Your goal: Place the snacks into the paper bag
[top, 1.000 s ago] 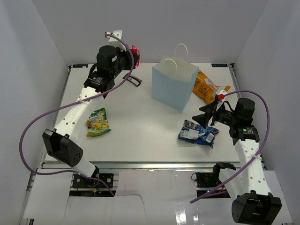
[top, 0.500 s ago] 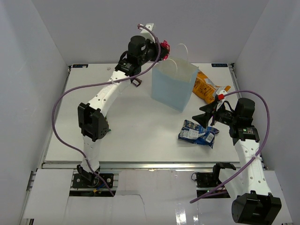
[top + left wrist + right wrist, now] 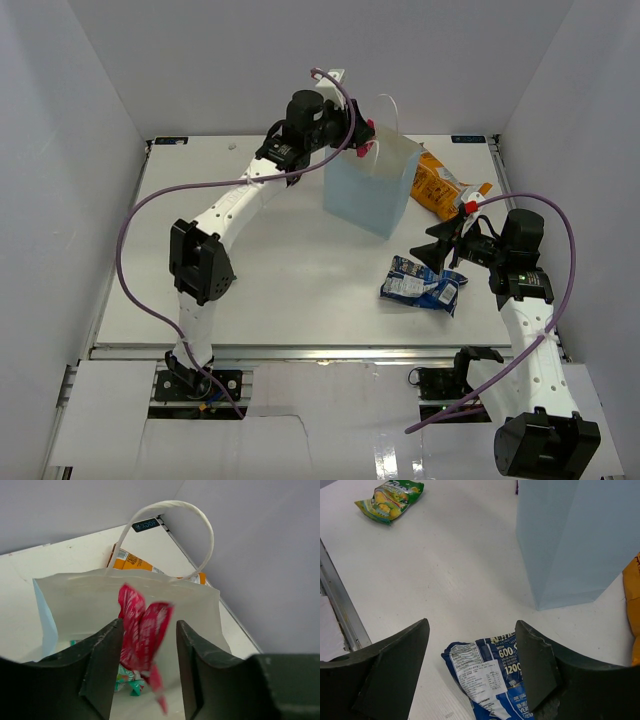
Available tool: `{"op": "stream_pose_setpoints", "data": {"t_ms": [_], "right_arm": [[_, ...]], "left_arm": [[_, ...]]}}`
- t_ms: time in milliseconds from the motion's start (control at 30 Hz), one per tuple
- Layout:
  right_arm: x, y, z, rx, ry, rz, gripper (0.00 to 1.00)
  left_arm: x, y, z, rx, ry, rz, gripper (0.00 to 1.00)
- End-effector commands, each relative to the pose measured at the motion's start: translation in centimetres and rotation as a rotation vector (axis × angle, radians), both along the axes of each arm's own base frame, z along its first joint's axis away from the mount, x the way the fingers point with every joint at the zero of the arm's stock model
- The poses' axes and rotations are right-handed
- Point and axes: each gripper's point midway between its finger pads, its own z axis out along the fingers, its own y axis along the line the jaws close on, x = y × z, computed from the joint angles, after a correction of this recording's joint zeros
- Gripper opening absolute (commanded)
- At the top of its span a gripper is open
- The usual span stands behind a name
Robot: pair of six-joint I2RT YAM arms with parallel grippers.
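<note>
The light-blue paper bag (image 3: pixel 368 190) stands upright at the back centre. My left gripper (image 3: pixel 362 135) hovers over its mouth, jaws apart. The tiny red wrapper (image 3: pixel 142 630) hangs blurred between the fingers (image 3: pixel 102 660), above the bag's white inside (image 3: pixel 80 605). A green-white-red bag (image 3: pixel 124 679) lies on the bag's floor. My right gripper (image 3: pixel 441 252) is open and empty high above the blue-white bag (image 3: pixel 420 285), which also shows in the right wrist view (image 3: pixel 495 675). The large orange bag (image 3: pixel 437 185) lies to the right of the paper bag. The yellow-green packet (image 3: pixel 390 497) lies far left, hidden by my left arm in the top view.
White walls enclose the table (image 3: pixel 290 280) on three sides. The bag's white cord handles (image 3: pixel 172 510) stand up around the left gripper. A purple cable (image 3: pixel 130 230) loops out from the left arm. A metal rail (image 3: pixel 340 610) runs along the table's near edge.
My left arm swung from the back left to above the bag's mouth, carrying the red wrapper. Its jaws now stand apart and the wrapper looks blurred. The right arm has not moved.
</note>
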Motion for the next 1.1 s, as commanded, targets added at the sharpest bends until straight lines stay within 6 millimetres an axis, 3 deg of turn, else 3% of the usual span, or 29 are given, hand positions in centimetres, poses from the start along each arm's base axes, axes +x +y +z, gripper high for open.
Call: {"op": "stream_pose_setpoints", "data": {"t_ms": [0,100,233,300,367,400,433,467,500,533,567,600,633,667,700,733,767,800,833,867,900,1067], "right_arm": [[0.2,-0.1,0.1,-0.018,-0.043,0.008,0.75],[0.3,-0.3,-0.1,-0.039,-0.056,0.006,0.80],[0.6,-1.0,-1.0,-0.104,-0.053,-0.010,0.87],[1.3,-1.7,-1.2,-0.179,-0.073,-0.014,0.88],[1.1,-2.5,-3.4,-0.279,-0.036,0.020,0.91],[1.2,-3.2,-4.2,-0.337,-0.025,0.019,0.92],[1.2,-3.6,-4.6,-0.388,-0.029,0.040,0.93],[0.4,-4.1,-6.2,-0.427,0.033,0.065,0.95],[0.5,-5.0,-7.1,-0.511,0.016,0.081,0.95],[0.3,-5.3,-7.8,-0.550,0.022,0.100,0.95],[-0.1,-5.5,-8.8,-0.580,0.039,0.125,0.95],[-0.4,-6.1,-9.7,-0.629,0.066,0.128,0.95],[-0.8,-5.7,-10.3,-0.657,0.069,0.162,0.95],[-1.5,-5.6,-11.4,-0.672,0.102,0.182,0.95],[-2.0,-5.6,-12.4,-0.724,0.124,0.195,0.96],[-2.8,-4.3,-13.2,-0.752,0.132,0.240,0.97],[-3.2,-4.1,-13.8,-0.788,0.129,0.246,0.97],[-4.0,-4.8,-15.7,-0.864,0.162,0.237,0.97],[-3.6,-3.7,-16.0,-0.890,0.108,0.251,0.98],[-3.7,-3.6,-16.4,-0.899,0.119,0.220,0.97],[-3.7,-4.2,-17.2,-0.946,0.132,0.191,0.96],[-1.4,-5.4,-18.5,-1.074,0.093,0.049,0.88]], "left_arm": [[-1.5,0.9,5.0,-0.048,-0.072,0.003,0.58],[-1.2,1.2,5.3,-0.044,-0.066,0.029,0.70],[-1.2,2.8,8.9,-0.041,-0.139,0.093,0.77],[-2.2,4.4,11.5,-0.044,-0.184,0.130,0.78],[-2.7,6.4,12.0,0.004,-0.213,0.195,0.80],[-4.6,8.4,14.2,0.001,-0.244,0.229,0.82],[-5.6,9.5,14.5,0.017,-0.253,0.250,0.84],[-5.8,10.7,11.0,0.089,-0.206,0.281,0.84],[-6.8,11.8,10.2,0.101,-0.195,0.299,0.87],[-9.5,14.0,12.5,0.063,-0.238,0.325,0.88],[-10.3,14.9,7.4,0.130,-0.164,0.332,0.89],[-11.5,15.7,6.1,0.140,-0.153,0.329,0.93],[-14.1,17.2,7.4,0.103,-0.191,0.326,0.94],[-15.3,17.5,2.7,0.158,-0.129,0.296,0.95],[-16.4,18.1,1.6,0.166,-0.122,0.287,0.96],[-17.5,18.7,0.5,0.173,-0.114,0.279,0.98],[-19.2,19.8,0.8,0.156,-0.140,0.277,0.98],[-19.9,20.5,-2.3,0.196,-0.098,0.286,0.98],[-20.5,21.1,-3.3,0.203,-0.088,0.293,0.98],[-21.5,21.9,-3.0,0.184,-0.110,0.301,0.98],[-22.0,22.3,-5.0,0.207,-0.088,0.300,0.98],[-23.0,23.6,-7.1,0.235,-0.091,0.322,0.98]]}}
